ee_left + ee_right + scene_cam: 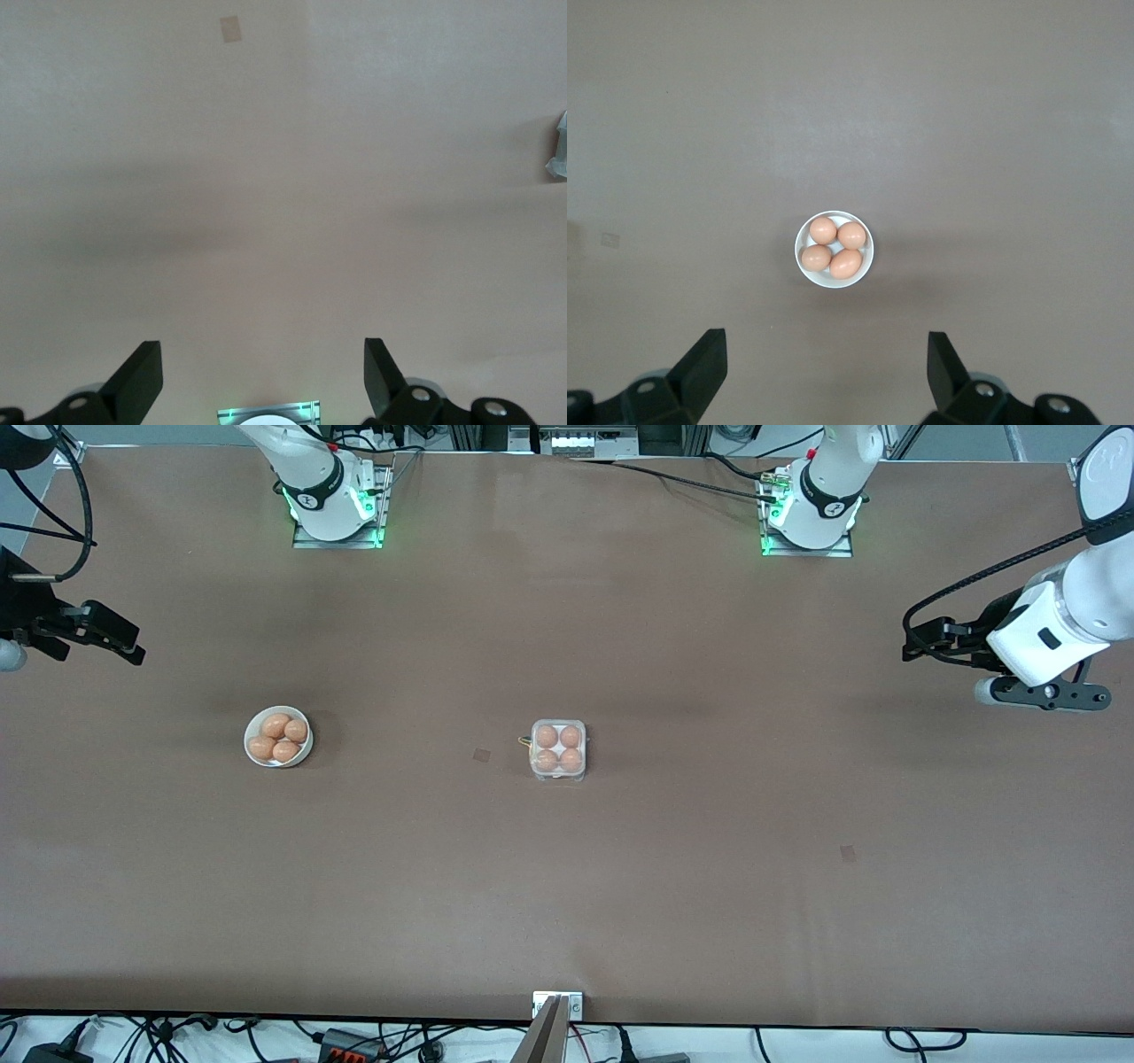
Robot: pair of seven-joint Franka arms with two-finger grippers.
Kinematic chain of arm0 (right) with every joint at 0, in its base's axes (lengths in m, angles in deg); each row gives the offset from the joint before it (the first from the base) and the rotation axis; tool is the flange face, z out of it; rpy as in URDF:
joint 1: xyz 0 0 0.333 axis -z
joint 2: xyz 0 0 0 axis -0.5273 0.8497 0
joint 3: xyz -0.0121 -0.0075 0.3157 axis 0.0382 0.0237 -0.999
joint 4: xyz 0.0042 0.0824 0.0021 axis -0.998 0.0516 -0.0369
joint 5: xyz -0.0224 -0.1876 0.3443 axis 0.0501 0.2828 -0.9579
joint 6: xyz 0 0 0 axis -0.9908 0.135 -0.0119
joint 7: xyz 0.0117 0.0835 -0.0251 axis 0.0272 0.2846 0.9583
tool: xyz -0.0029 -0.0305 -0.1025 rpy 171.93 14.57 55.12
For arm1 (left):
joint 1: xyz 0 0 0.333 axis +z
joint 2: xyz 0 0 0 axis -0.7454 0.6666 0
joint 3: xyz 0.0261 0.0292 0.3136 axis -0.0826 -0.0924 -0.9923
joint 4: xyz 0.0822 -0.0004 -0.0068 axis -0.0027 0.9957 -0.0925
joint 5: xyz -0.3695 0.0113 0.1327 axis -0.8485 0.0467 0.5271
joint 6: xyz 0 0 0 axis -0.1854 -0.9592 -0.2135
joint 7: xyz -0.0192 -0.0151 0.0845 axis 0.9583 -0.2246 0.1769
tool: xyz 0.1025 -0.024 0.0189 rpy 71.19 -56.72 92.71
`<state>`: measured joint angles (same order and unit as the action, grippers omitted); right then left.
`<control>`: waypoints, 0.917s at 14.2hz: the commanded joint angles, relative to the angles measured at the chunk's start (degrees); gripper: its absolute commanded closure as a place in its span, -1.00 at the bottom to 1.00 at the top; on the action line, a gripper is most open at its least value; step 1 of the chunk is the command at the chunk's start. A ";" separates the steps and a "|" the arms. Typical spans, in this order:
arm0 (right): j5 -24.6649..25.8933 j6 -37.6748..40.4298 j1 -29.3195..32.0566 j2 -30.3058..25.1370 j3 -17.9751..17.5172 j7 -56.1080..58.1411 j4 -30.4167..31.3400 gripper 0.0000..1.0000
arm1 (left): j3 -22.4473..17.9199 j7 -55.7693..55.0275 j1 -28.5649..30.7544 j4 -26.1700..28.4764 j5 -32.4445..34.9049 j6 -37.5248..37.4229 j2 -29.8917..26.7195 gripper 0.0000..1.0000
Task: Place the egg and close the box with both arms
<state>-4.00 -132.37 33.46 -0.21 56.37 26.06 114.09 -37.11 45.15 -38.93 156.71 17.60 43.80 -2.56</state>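
The box point(558, 749), a small clear-plastic carton, stands in the middle of the table with its transparent lid down over several tan eggs point(547, 736), one per cell. No gripper touches it. My left gripper point(914, 642) hangs open and empty over the left arm's end of the table. In the left wrist view its fingers point(142, 372) stand wide apart around bare table, and a corner of the box point(558, 150) shows at the edge. My right gripper point(124, 638) hangs open and empty at the right arm's end. Its wrist view shows spread fingertips point(709, 354).
A round white bowl point(252, 731) with several more eggs point(275, 724) sits toward the right arm's end, level with the box; the bowl point(864, 264) also shows in the right wrist view. The arm bases stand along the back edge. Cables lie off the table's front edge.
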 commanded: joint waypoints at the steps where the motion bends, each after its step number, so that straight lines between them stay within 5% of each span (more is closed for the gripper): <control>1: 0.31 2.06 -0.67 -1.61 0.64 -0.86 0.05 -1.00 | 0.10 0.72 2.32 -3.99 0.38 -0.31 1.33 -1.00; 13: -0.22 -1.63 -0.67 -1.26 0.55 0.01 2.86 -1.00 | 0.80 0.02 2.24 -4.53 1.17 -0.40 1.77 -1.00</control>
<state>-4.02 -133.27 33.32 -0.68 56.46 26.04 115.94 -36.87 45.20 -37.03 153.81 17.61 44.03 -1.47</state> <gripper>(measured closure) 0.000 0.000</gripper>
